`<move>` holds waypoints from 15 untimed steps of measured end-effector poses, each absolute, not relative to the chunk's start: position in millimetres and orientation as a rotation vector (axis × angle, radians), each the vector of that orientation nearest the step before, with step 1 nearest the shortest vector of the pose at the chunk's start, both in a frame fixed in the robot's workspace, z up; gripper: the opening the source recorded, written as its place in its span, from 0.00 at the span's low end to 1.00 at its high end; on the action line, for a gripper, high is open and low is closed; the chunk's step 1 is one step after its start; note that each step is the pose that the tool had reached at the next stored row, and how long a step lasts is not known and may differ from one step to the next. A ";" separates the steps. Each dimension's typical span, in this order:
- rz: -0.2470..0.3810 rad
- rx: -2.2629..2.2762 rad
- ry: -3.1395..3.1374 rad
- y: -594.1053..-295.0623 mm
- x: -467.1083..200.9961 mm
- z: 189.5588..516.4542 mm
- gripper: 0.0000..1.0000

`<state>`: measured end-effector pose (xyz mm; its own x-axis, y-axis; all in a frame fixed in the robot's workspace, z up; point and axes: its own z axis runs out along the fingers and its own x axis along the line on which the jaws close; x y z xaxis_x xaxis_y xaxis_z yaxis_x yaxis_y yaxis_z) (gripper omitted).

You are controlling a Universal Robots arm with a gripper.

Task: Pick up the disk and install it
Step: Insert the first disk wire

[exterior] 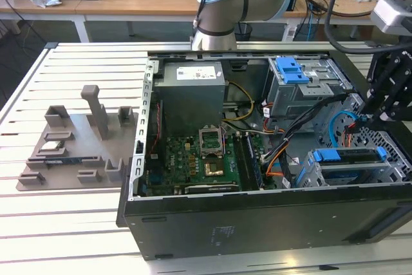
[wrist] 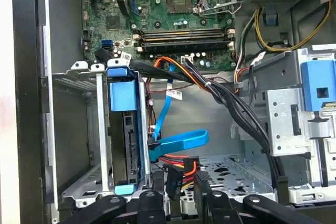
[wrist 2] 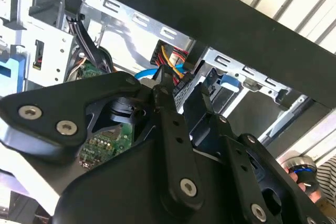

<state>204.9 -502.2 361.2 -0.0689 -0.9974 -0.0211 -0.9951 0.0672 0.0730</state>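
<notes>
The disk (exterior: pixel 351 162) sits inside the lower drive cage (exterior: pixel 309 175) of the open computer case, at the exterior view's right, with its blue rail running across the cage top. The first wrist view shows the disk (wrist: pixel 131 145) on edge between the cage's metal walls, under a blue tab (wrist: pixel 122 95). My gripper (exterior: pixel 373 115) hangs just above and beside that cage. Its black fingers stand apart in both wrist views, the gripper (wrist: pixel 179 182) (wrist 2: pixel 182 85) holding nothing. A black power plug (wrist: pixel 176 178) with coloured wires lies below the gap.
A second grey drive cage with a blue latch (exterior: pixel 293 69) stands behind. The motherboard (exterior: pixel 193 159), power supply (exterior: pixel 192 91) and loose cables (wrist: pixel 220 98), including a blue one (wrist: pixel 181 140), crowd the case. A grey fixture plate (exterior: pixel 71 140) lies at the exterior view's left.
</notes>
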 end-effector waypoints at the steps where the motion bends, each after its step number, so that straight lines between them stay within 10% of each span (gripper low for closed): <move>1: -0.105 2.120 -2.269 -502.3 205.0 360.3 0.36; 10: -0.104 2.119 -2.269 -503.7 205.0 359.7 0.35; 12: -0.104 2.119 -2.269 -503.8 205.0 359.7 0.17; 15: -0.104 2.119 -2.269 -504.0 205.0 359.7 0.17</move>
<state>205.0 -504.0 359.7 -0.0689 -0.9974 -0.0196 -0.9951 0.0673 0.0729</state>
